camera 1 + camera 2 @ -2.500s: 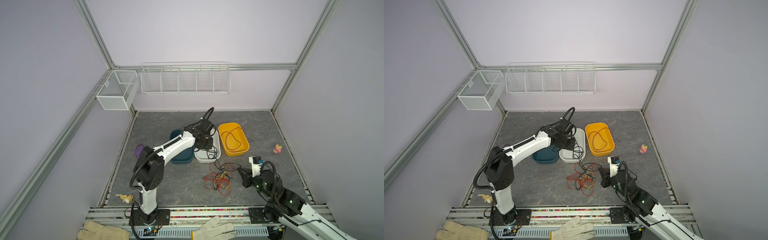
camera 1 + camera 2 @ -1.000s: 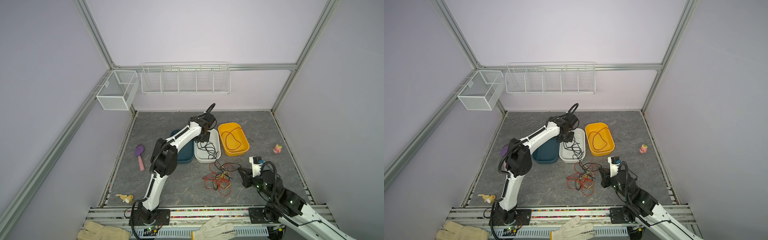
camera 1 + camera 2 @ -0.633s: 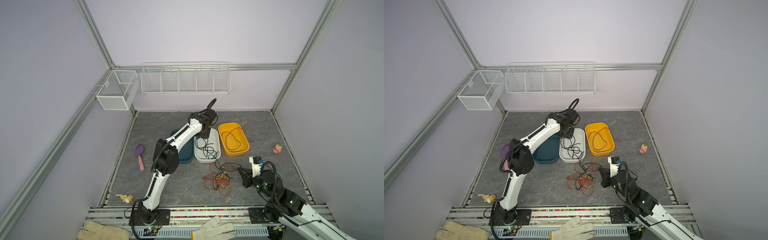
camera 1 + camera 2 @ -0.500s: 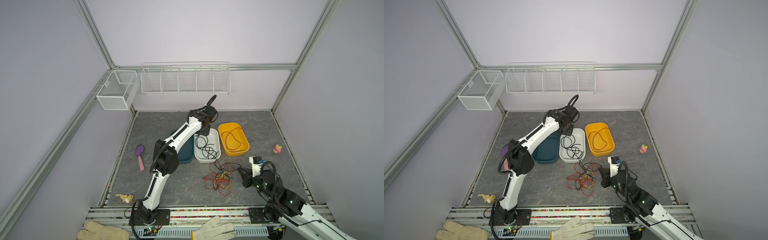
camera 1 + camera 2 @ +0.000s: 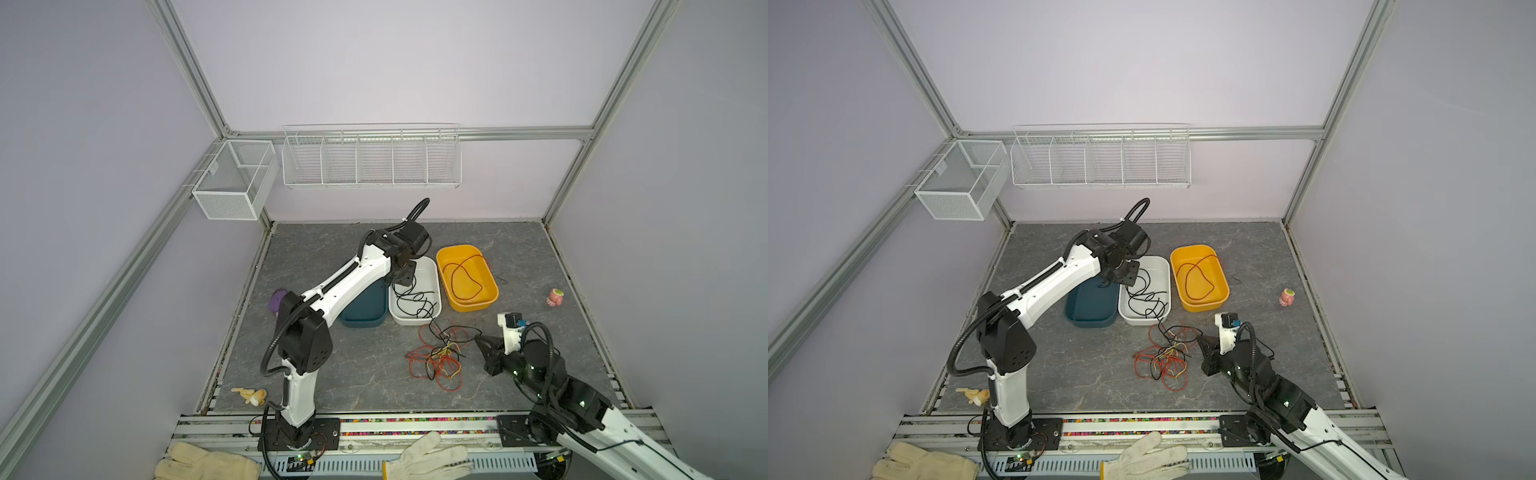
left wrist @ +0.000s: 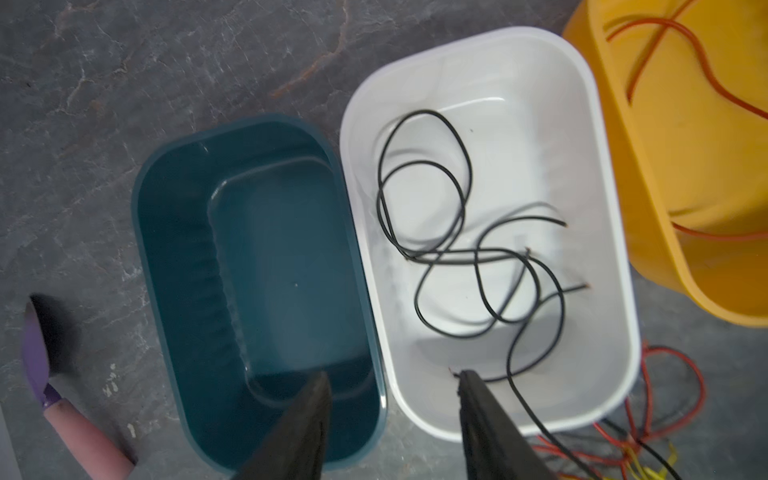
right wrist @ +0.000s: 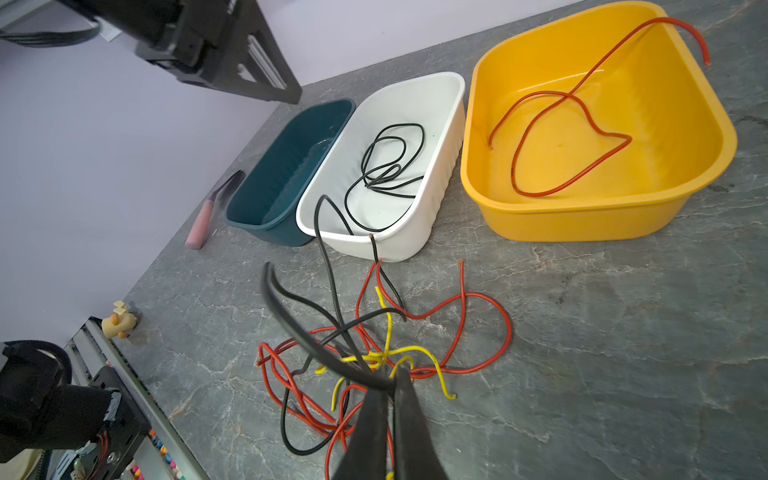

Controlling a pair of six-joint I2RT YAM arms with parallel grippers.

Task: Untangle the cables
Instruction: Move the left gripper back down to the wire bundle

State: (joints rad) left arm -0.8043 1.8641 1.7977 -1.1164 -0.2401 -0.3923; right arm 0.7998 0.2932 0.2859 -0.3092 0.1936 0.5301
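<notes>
The left gripper (image 6: 393, 374) hung open over the white bin (image 6: 611, 199)'s edge while the right gripper (image 7: 390, 380) pinched a black cable (image 7: 291, 324), which wanted a slow pull clear of the tangle (image 7: 374, 357).

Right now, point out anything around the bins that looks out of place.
One black cable is not fully inside the white bin: it drapes over the near rim and runs into the tangle on the table. A red cable end also pokes over the yellow bin rim.
</notes>
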